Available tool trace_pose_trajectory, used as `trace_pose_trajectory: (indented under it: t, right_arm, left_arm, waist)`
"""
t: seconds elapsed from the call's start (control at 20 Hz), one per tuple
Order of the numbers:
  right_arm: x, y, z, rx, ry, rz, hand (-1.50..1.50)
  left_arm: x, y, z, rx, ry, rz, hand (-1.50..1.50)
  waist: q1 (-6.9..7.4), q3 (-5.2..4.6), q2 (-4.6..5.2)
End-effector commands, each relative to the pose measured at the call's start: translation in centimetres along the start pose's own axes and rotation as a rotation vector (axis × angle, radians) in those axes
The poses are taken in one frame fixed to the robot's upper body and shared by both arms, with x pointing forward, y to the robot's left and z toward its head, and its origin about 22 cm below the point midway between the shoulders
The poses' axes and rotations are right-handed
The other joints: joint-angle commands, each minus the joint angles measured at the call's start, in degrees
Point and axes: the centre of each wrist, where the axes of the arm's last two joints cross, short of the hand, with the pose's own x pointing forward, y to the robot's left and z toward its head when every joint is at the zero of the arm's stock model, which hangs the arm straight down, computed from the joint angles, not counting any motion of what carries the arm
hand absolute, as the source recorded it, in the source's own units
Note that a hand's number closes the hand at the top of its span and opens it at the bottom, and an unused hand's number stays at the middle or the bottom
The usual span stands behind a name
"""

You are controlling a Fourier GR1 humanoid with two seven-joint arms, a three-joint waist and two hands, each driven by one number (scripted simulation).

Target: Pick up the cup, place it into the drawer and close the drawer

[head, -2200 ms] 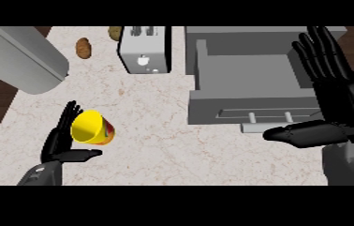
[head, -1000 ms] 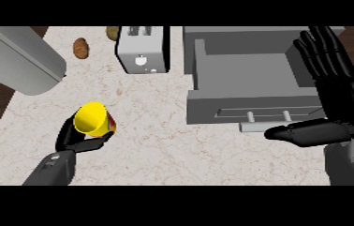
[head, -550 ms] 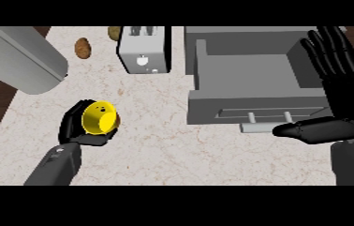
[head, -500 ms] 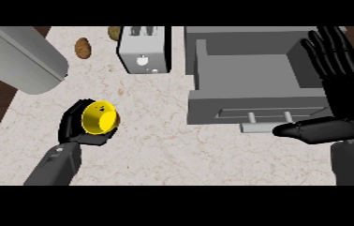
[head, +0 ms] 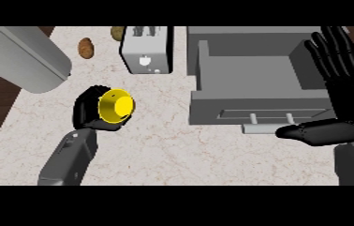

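Left hand (head: 88,111) curls round the yellow cup (head: 115,105) over the counter (head: 173,150), well left of the open drawer (head: 259,77), so the carry goes rightward, while the right hand (head: 332,79) rests open beside it.

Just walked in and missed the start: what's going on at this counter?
The robot's left hand is curled round a yellow cup, holding it over the marble counter left of the grey drawer. The drawer stands open with nothing visible inside it, so the cup has not gone in yet. The right hand rests open, fingers up, at the view's right edge beside the drawer. A toaster stands behind.
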Motion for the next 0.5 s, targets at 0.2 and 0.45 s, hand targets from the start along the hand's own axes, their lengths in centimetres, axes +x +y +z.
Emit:
trace_pose_trajectory:
  t: [0.2,0.45]
  right_arm:
    - [-0.7,1.2,0.5,-0.036,0.005,0.022,-1.5]
    - [-0.2,0.3,0.5,-0.018,0.015,0.022,-1.5]
  left_arm:
    - [3.5,-8.5,-8.0,-0.159,-0.142,0.069,1.5]
    - [7.3,-13.8,-12.3,-0.256,-0.142,0.083,1.5]
  waist:
    - [0.99,0.13,-0.58]
    - [0.25,0.1,-0.47]
